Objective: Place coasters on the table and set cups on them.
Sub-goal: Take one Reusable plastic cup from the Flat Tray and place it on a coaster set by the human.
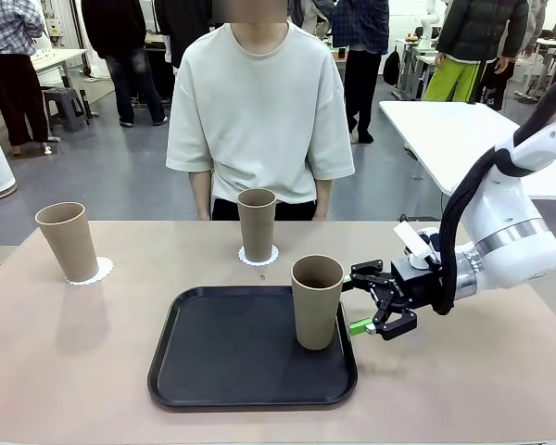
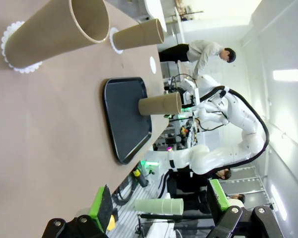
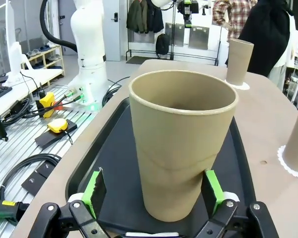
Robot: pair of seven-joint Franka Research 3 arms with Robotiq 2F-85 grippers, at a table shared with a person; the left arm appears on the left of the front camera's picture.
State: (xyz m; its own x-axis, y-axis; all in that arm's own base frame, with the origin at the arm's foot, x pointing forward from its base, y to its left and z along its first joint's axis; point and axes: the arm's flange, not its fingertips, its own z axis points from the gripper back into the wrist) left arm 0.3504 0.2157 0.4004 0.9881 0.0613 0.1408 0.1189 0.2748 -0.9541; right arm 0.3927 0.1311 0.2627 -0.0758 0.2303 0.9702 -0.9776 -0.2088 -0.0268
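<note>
With two tall tan paper cups already standing on lacy white paper coasters [image 1: 258, 256] on the beige-pink table [image 1: 56, 352], the right gripper [image 1: 375, 298] straddled, jaws apart, the third cup [image 1: 317, 301] on the black rounded-square tray [image 1: 213, 371], apparently needing to close and lift, in a busy lab.

Three tall tan paper cups [image 1: 317, 301] here. Three lacy white paper coasters [image 1: 258, 256], plus one black rounded-square tray [image 1: 213, 362].
</note>
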